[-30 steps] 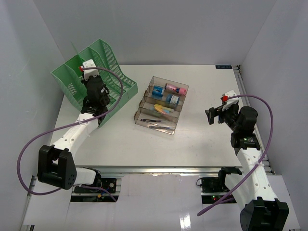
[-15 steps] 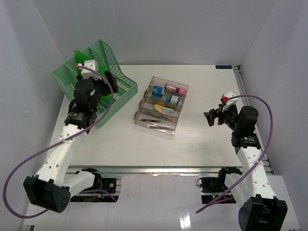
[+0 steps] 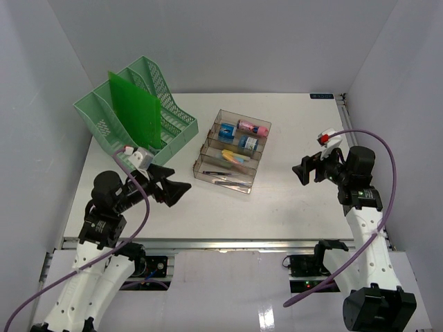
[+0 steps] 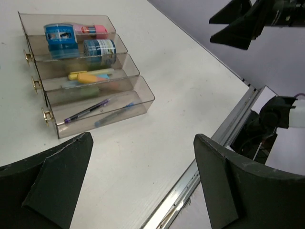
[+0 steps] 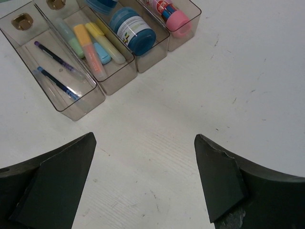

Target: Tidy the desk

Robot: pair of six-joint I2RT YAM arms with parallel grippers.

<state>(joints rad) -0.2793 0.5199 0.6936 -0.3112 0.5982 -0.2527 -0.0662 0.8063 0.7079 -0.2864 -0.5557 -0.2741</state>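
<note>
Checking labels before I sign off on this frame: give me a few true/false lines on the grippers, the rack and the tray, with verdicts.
1. The left gripper and the right gripper are both open and hold nothing. True.
2. A green sheet stands in the mesh file rack. True.
3. The tiered tray sits at the right edge of the desk. False: it is near the middle of the desk, between the two arms.
4. The pens share a compartment with the pink-capped tube. False: the pens lie in the compartment nearest the arms, the tube in the farthest one.
</note>
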